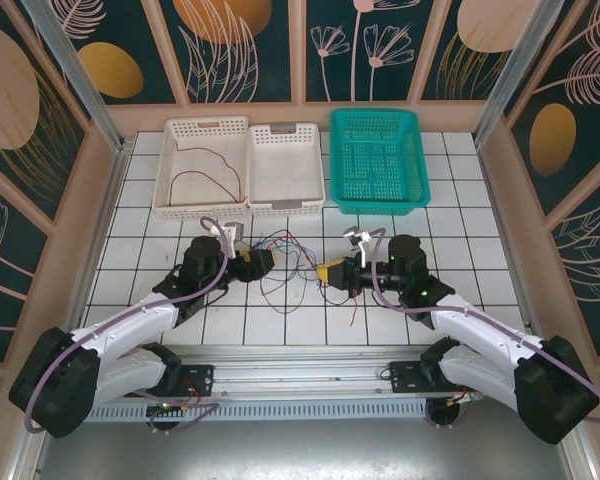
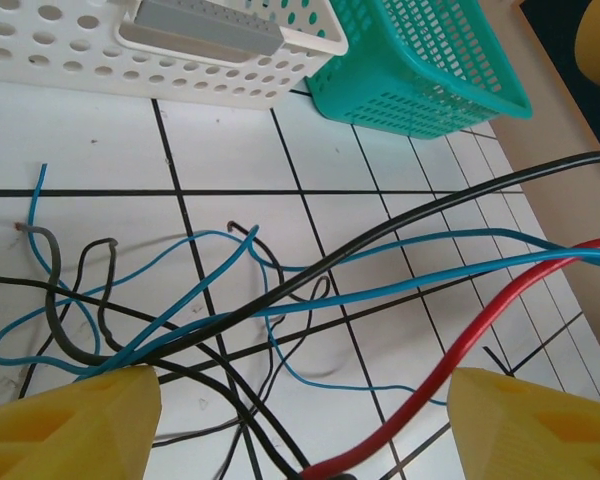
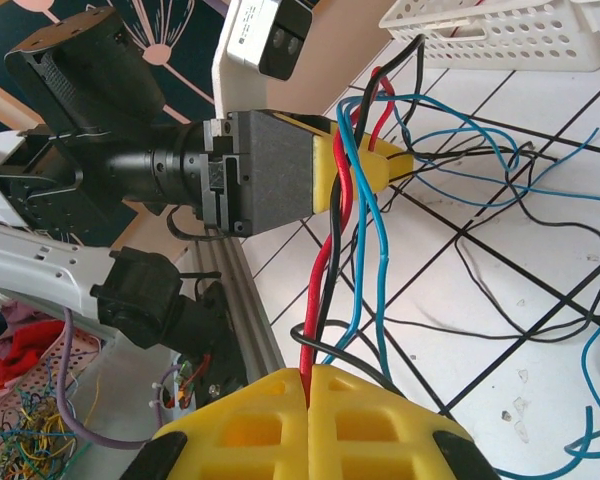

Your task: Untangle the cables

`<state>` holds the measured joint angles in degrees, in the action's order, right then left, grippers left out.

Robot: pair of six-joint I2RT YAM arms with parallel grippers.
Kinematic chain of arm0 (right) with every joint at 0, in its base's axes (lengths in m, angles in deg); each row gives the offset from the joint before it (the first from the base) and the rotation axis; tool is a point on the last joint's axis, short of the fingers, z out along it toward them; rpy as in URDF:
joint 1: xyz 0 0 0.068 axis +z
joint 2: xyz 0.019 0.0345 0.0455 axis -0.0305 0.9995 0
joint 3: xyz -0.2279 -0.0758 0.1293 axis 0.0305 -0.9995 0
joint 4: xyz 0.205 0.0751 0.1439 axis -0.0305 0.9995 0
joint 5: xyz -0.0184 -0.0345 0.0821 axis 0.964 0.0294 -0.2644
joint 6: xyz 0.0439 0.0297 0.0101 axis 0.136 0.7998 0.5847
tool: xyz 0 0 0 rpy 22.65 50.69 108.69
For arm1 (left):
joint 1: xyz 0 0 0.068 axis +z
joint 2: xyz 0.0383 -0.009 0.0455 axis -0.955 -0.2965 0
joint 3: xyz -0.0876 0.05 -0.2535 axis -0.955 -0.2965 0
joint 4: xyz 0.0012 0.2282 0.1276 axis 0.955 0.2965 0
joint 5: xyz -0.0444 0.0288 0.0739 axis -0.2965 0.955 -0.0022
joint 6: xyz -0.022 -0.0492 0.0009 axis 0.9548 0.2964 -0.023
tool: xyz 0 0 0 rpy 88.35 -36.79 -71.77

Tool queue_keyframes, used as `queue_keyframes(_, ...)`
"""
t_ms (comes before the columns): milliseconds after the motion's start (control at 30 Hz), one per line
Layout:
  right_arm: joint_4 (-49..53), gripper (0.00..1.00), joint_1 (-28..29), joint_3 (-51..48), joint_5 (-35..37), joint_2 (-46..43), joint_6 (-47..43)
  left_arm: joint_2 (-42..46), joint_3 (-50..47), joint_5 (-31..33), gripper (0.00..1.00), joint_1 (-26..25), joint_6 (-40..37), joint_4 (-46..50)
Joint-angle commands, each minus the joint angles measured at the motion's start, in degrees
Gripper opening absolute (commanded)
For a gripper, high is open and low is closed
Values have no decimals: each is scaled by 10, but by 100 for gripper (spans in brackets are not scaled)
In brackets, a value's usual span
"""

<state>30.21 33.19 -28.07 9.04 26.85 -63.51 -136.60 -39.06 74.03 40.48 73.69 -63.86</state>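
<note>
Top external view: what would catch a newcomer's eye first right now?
The tangle of red, black and blue cables at the centre of the table, strung between the two grippers. The right gripper is shut on several strands, while the left gripper stands open with strands running between its fingers. One red cable already lies in the far-left white basket.

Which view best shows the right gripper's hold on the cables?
Right wrist: the right gripper is shut, with red and black cables entering the seam between its fingers. Top external shows it small, among the cables. Left wrist shows the cables running off right.
</note>
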Motion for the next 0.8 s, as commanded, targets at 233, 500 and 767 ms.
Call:
queue_keyframes(233,-33,0,0,13,-26,7,6,13,0,-21,55,-1,0,-37)
queue_keyframes(500,-31,0,0,10,-16,18,8,31,-14,-40,24,-1,9,-58)
queue_keyframes(767,3,0,-15,18,42,39,6,48,-18,-43,0,-1,18,-55)
